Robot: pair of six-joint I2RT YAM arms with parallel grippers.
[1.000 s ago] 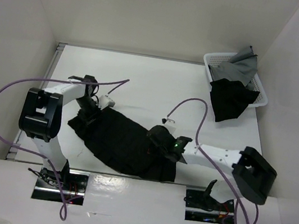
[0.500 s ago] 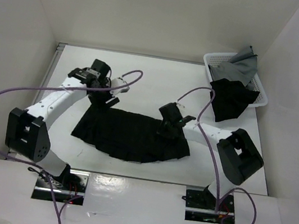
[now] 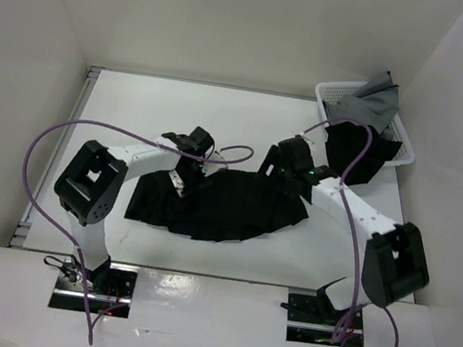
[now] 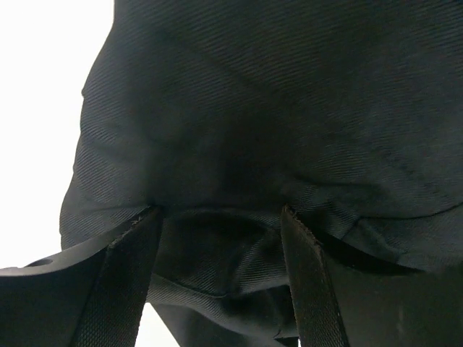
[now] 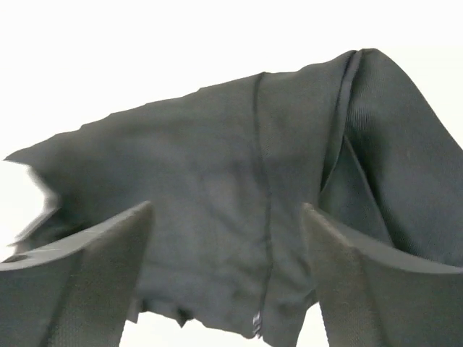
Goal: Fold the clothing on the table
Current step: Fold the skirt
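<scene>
The clothing, a black pleated skirt [image 3: 225,212], lies spread in a fan on the white table [image 3: 136,106]. My left gripper [image 3: 182,183] rests at its far left edge. In the left wrist view this gripper [image 4: 221,278] is open, and bunched folds of the skirt [image 4: 275,108] lie between and beyond the fingers [image 4: 126,278]. My right gripper [image 3: 281,171] hovers at the skirt's far right edge. From the right wrist camera it [image 5: 228,271] stands open over a flat stretch of skirt [image 5: 217,181] with a seam, gripping nothing.
A white basket [image 3: 327,96] sits in the far right corner holding a grey cloth [image 3: 375,99]. Another black garment [image 3: 355,158] hangs over its front rim. White wall panels enclose the table. Purple cables loop from both arms.
The right gripper has let go of the skirt, opened and moved toward the far right. The left gripper has shifted right onto the skirt's far edge. The skirt now lies a little further right.
</scene>
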